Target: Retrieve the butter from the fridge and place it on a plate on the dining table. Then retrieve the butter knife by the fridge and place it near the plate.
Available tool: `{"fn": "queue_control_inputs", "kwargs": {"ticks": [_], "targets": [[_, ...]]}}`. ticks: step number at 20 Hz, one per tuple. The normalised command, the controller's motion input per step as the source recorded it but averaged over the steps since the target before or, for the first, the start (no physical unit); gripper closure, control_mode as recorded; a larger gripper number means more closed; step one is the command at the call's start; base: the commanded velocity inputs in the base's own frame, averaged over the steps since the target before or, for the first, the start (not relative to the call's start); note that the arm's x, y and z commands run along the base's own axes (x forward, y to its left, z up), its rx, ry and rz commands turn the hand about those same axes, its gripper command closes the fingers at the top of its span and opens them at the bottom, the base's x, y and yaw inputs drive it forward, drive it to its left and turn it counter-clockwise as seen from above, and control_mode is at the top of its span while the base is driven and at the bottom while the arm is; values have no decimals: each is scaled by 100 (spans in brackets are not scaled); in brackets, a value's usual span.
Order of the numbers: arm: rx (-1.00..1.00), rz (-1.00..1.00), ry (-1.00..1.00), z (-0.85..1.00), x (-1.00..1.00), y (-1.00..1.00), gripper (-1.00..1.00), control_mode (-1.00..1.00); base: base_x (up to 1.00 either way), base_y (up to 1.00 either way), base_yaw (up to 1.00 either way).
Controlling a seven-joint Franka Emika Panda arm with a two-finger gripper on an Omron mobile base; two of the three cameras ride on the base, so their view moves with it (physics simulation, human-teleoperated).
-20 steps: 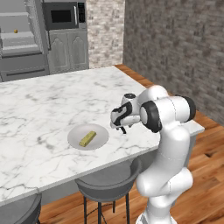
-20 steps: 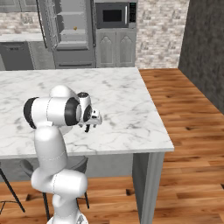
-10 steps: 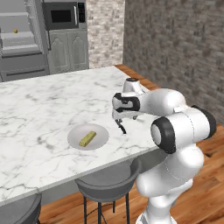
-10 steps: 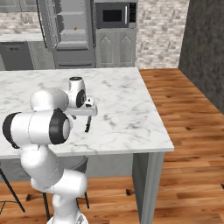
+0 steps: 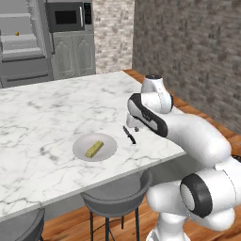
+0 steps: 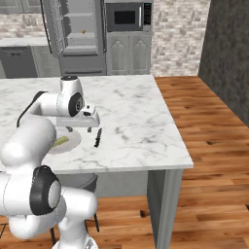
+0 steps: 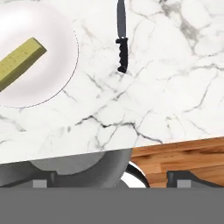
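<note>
Tool [image 5: 135,128] hangs above the table [image 5: 42,108], jaws spread wide and empty, arm bent low over the near edge. Butter knife [image 5: 129,134] lies flat just beside the plate [image 5: 106,151], apart from it. Butter [image 5: 94,149] rests on the plate. Bare marble stretches all round; fridge [image 6: 78,36] stands open beyond.
</note>
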Motion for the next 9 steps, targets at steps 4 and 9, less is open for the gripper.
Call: {"fn": "queue_control_inputs", "kwargs": {"ticks": [4, 9], "targets": [[0, 0, 0, 33, -97, 9, -100, -100, 0, 0, 0], [-2, 0, 0, -2, -90, 6, -100, -100, 0, 0, 0]]}}
